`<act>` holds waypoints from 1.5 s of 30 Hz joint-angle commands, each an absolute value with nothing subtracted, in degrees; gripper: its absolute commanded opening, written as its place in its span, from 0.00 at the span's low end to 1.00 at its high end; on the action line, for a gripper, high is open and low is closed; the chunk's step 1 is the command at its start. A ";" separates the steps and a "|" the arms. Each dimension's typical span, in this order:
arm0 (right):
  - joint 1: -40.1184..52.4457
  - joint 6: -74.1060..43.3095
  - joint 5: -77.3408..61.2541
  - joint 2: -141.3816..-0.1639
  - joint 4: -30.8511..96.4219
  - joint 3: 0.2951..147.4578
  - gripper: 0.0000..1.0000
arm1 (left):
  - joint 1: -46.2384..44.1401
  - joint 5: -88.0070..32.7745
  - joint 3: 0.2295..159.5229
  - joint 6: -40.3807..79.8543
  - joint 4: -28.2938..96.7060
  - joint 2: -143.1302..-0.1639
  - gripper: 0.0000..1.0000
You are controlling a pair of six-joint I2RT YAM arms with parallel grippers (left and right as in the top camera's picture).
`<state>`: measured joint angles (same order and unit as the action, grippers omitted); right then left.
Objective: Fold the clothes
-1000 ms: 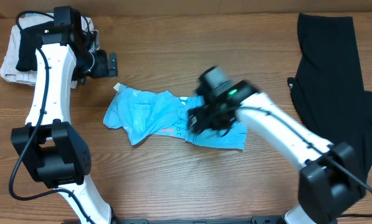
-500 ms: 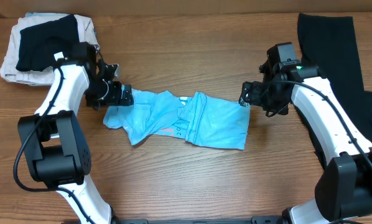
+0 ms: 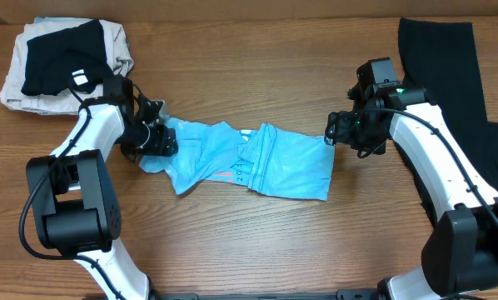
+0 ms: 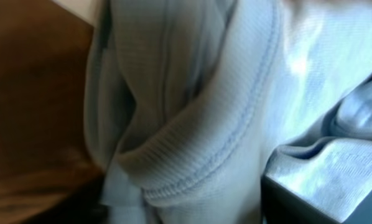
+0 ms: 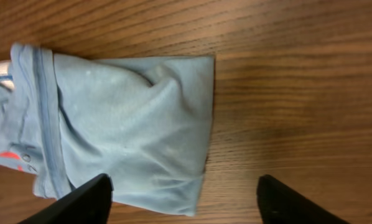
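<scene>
**Q:** Since half a second ago, what has moved?

**A:** Only the left end effector. It has shifted down and to the right, off the bare table and onto the left end of the light blue T-shirt. The right arm is in nearly the same pose at the shirt's right edge — a second ago it was over the shirt's middle.

**Q:** State of the left end effector?

**A:** Cannot tell. The left wrist view is filled with blue ribbed fabric and a stitched hem fold. One finger shows at lower right, against the cloth; the other shows at lower left.

**Q:** And the right end effector?

**A:** Its fingers are spread wide apart with nothing held between them. It hangs over the shirt's right edge, where the cloth ends in a squared corner on the wood.

**Q:** Position of the clothes?

**A:** The T-shirt lies crumpled and stretched left to right at the centre of the table, with red lettering near its lower middle. The long black garment lies spread at the far right, apart from the shirt. A folded pile — light cloth with a black piece on top — sits at the far left corner.
</scene>
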<state>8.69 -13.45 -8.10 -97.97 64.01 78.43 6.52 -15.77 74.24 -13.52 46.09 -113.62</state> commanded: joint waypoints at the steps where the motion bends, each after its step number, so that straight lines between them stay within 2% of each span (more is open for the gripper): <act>1: 8.67 -13.47 -7.70 -96.51 63.94 79.72 0.70 | 6.68 -17.41 72.36 -14.17 48.01 -114.10 0.26; 3: 8.67 -13.47 -7.68 -96.51 64.23 79.72 0.69 | 6.68 -17.39 72.38 -14.15 48.38 -114.10 0.04; 7: 8.67 -13.50 -7.75 -96.51 64.23 79.46 0.59 | 6.68 -17.41 72.75 -14.13 48.40 -114.08 0.04; 11: 8.67 -13.45 -7.70 -96.55 65.19 79.46 0.37 | 7.31 -14.68 77.23 -14.13 52.31 -114.06 0.04; 13: 8.67 -13.45 -7.70 -96.55 65.52 79.44 0.32 | 7.81 -13.67 81.17 -14.15 56.03 -114.06 0.04; 23: 8.60 -13.43 -7.49 -96.55 65.23 79.44 0.32 | 7.88 -11.64 104.14 -14.15 74.89 -114.06 0.04; 29: 8.60 -13.41 -4.40 -96.55 65.54 79.44 0.31 | 4.36 -14.11 108.90 -14.15 80.09 -114.06 0.04; 33: 8.58 -13.47 -4.10 -96.53 65.73 79.46 0.16 | -1.13 -16.78 108.86 -14.17 81.08 -114.08 0.04; 39: 7.79 -13.50 -4.12 -96.53 66.13 79.48 0.16 | -11.22 -22.79 108.86 -11.99 79.90 -114.08 0.04; 45: 4.67 -13.47 -5.28 -96.53 66.37 79.48 0.15 | -22.68 -23.00 108.86 -4.40 77.19 -114.08 0.06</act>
